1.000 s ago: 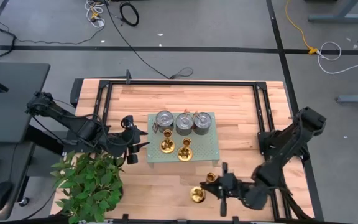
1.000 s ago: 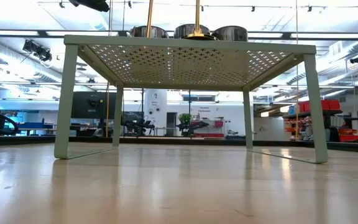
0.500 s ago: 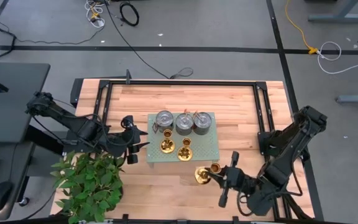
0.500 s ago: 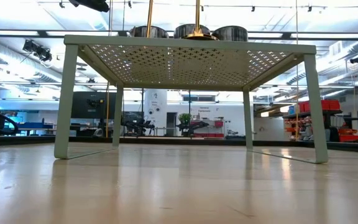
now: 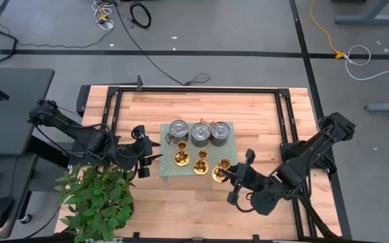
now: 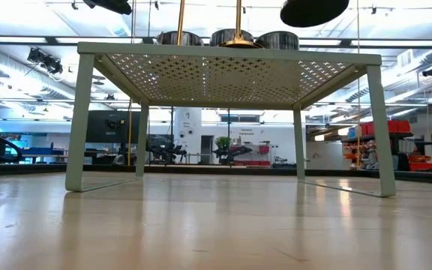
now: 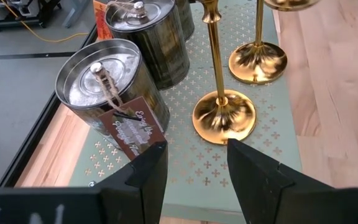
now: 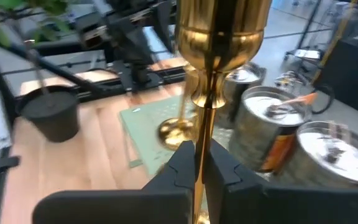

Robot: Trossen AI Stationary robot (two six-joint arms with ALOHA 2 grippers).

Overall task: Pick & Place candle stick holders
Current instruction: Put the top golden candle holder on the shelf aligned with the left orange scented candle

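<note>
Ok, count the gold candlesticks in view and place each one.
3. Two candlesticks stand on the green rack; the third candlestick is held over its corner by the right gripper.

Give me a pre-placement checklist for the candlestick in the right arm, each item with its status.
1. Grip: right gripper jaws closed on the stem of the held candlestick: ok.
2. Position: held candlestick over the near right corner of the green shelf: ok.
3. Base clear of the shelf top, seen hanging above it in the low view: ok.
4. Two candlesticks and already stand on the shelf, apart from the held one: ok.
5. Held candlestick upright: ok.
6. Left gripper waits at the shelf's left edge, jaws apart, holding nothing: ok.
</note>
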